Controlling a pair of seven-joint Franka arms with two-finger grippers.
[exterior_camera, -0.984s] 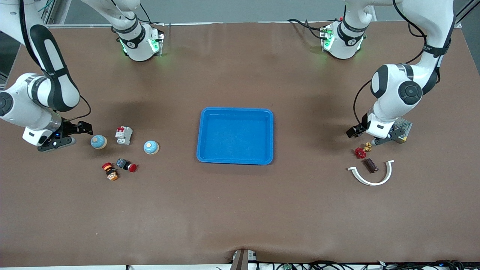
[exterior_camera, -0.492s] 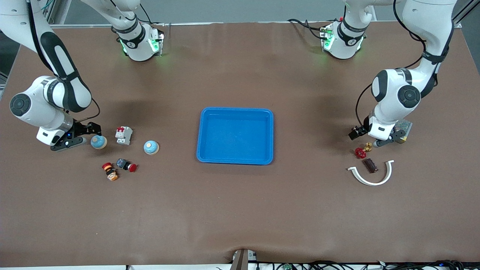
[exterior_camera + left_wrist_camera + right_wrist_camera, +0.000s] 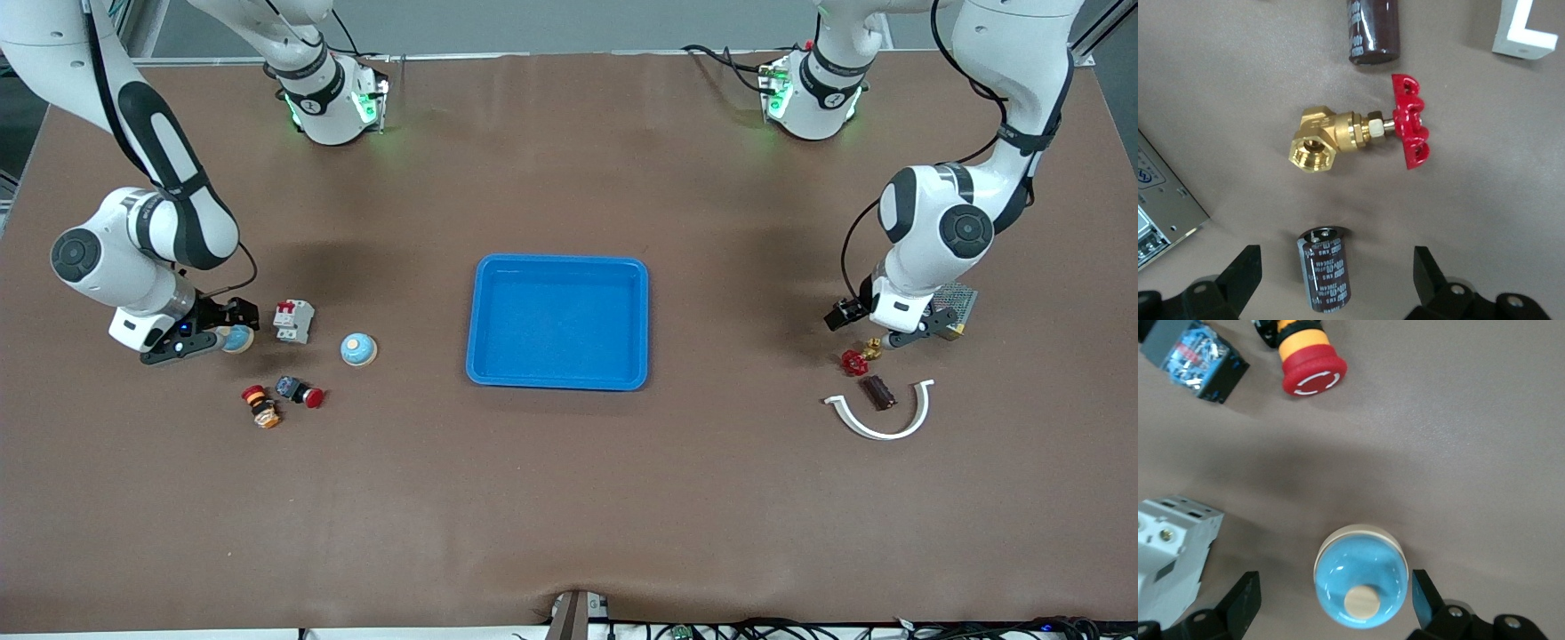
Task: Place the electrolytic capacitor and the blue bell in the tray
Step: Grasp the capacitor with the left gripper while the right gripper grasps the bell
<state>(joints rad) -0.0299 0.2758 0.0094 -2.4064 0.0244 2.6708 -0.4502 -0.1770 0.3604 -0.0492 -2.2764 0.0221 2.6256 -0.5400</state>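
The blue tray (image 3: 557, 322) sits in the middle of the table. The right gripper (image 3: 1331, 603) hangs low over a blue bell (image 3: 1361, 585), fingers wide open around it. The left gripper (image 3: 1338, 280) hangs over an electrolytic capacitor (image 3: 1325, 268), fingers wide open, beside a brass valve (image 3: 1361, 131).

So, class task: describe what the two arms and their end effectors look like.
Both arms are glossy white with black joint bands and round black caps. Black cables run along them, and green lights glow at the bases. The left end effector and right end effector are black with two fingers on white wrists.
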